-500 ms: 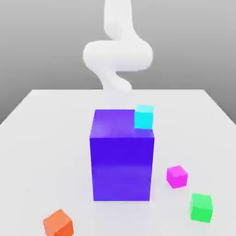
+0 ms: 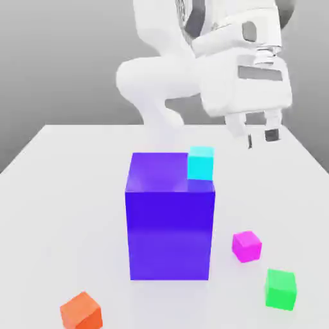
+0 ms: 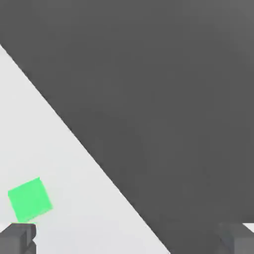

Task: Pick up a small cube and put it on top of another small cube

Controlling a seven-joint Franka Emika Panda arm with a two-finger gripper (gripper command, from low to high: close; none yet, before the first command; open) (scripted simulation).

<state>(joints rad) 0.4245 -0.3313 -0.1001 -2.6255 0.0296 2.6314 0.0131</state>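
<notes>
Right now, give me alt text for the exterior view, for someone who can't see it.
A white robot arm's open claw hangs empty above a white table, well above a small magenta cube and a green cube. A big blue-violet block stands mid-table, a cyan cube on top of it and an orange cube in front.

No legible text or markings

A bare simulated test scene, not a real room: a plain white surface against a flat grey backdrop, scattered with glossy single-colour blocks such as the large blue-violet block.
</notes>
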